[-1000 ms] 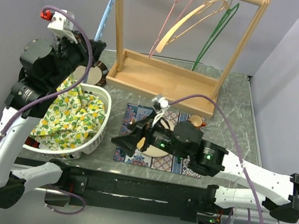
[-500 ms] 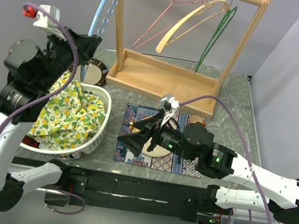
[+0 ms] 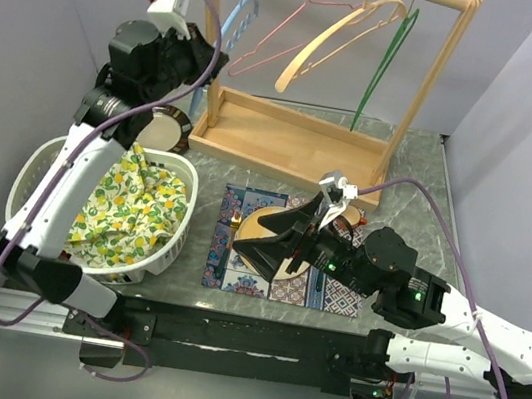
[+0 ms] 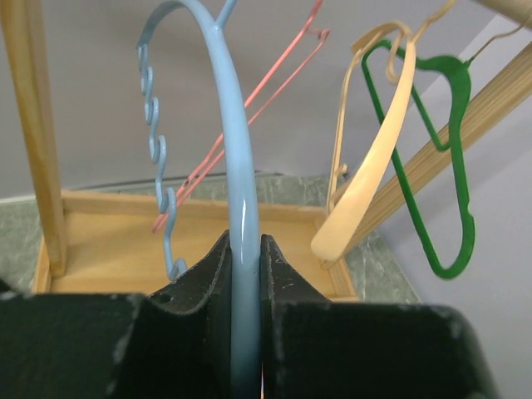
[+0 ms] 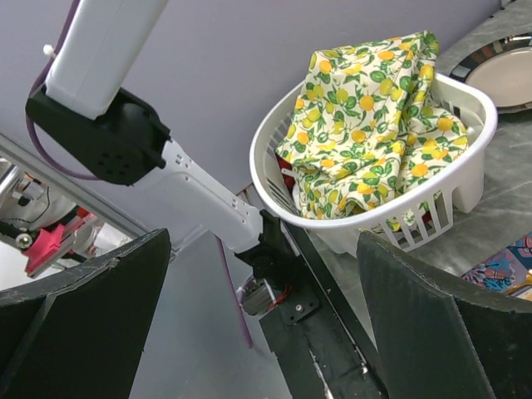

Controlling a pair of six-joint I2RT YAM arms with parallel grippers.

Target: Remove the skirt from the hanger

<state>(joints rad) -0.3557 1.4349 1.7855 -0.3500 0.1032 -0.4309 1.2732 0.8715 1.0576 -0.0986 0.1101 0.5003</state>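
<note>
The skirt [image 3: 133, 207], yellow-green lemon print, lies in the white laundry basket [image 3: 170, 245] at the left; it also shows in the right wrist view [image 5: 366, 125]. My left gripper [image 3: 205, 58] is shut on a bare light-blue hanger [image 3: 236, 21], held high beside the wooden rack's left post [image 3: 212, 19]. In the left wrist view the blue hanger [image 4: 237, 174] runs up between my shut fingers [image 4: 199, 283]. My right gripper [image 3: 264, 245] is open and empty, high over the patterned mat [image 3: 245, 206], pointing left toward the basket [image 5: 416, 204].
The wooden rack [image 3: 284, 147] holds a pink wire hanger [image 3: 275, 44], a cream hanger [image 3: 326, 42] and a green hanger [image 3: 384, 61]. A round dark dish [image 3: 164, 128] sits behind the basket. A wooden disc [image 3: 256, 228] lies on the mat.
My left arm shifted a little right and toward the rack, keeping the blue hanger by the rack's left post. My right arm drifted right, still open.
</note>
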